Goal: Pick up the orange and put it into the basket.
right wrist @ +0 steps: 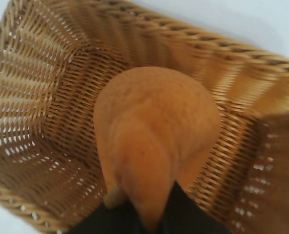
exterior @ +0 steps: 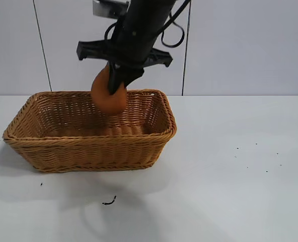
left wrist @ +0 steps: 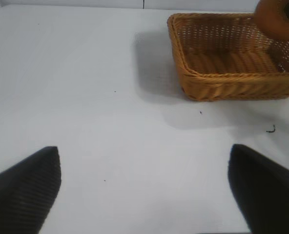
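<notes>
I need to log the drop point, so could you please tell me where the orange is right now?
The dull-orange, lumpy fruit hangs in the right end effector, above the interior of the light-brown woven wicker basket, near its back rim at the exterior view's left.

The left gripper (left wrist: 144,190) hangs above the white table (left wrist: 110,97), and its two dark fingers (left wrist: 25,187) stand wide apart with only bare table between them. Farther off, the basket (left wrist: 203,83) sits on the table, light brown and woven, with a braided rim. The orange (left wrist: 276,19) is above the open basket, cut by the picture edge, and a dark part touches it at the corner. A small dark speck (left wrist: 271,129) lies near the basket
</notes>
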Available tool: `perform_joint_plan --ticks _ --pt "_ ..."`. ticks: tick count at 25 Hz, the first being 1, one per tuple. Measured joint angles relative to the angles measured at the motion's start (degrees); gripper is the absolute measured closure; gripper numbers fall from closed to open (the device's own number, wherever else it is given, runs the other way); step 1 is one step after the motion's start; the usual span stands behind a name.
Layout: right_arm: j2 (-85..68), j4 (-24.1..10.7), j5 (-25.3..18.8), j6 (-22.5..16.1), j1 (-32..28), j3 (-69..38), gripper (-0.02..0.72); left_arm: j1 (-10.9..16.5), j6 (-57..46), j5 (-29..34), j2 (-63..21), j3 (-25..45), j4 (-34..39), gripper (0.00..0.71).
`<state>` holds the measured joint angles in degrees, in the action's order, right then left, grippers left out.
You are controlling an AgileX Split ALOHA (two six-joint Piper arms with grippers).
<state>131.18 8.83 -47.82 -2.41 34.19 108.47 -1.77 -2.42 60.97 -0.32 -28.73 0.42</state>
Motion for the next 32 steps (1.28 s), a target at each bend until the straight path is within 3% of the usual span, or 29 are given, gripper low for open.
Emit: perform_joint_plan --ticks 4,7,11,14,22,26,32 --pt "-0.61 -0.4 -1.77 0.0 0.02 0.0 0.138 0.0 0.0 0.0 0.0 0.0 0.0 0.044" --pt "-2.15 -2.96 -5.14 -0.07 0.02 1.34 0.036 0.0 0.0 0.0 0.0 0.0 0.0 0.044" --pt "-3.42 -9.38 -12.72 -2.27 -0.58 6.9 0.016 0.0 0.0 0.0 0.0 0.0 0.0 0.044" --pt "-3.53 -12.18 -16.39 -3.88 -3.65 10.43 0.009 0.0 0.0 -0.06 0.0 0.0 0.0 0.044" --pt "-3.59 -13.28 -18.17 -4.36 -16.74 11.45 0.01 0.0 0.0 -0.07 0.0 0.0 0.0 0.044" --pt "-3.59 -13.53 -20.45 -4.22 -26.98 11.45 0.01 0.0 0.0 -0.07 0.0 0.0 0.0 0.044" --pt "-3.59 -13.06 -21.83 -3.02 -35.06 11.45 0.01 0.0 0.0 -0.07 0.0 0.0 0.0 0.044"
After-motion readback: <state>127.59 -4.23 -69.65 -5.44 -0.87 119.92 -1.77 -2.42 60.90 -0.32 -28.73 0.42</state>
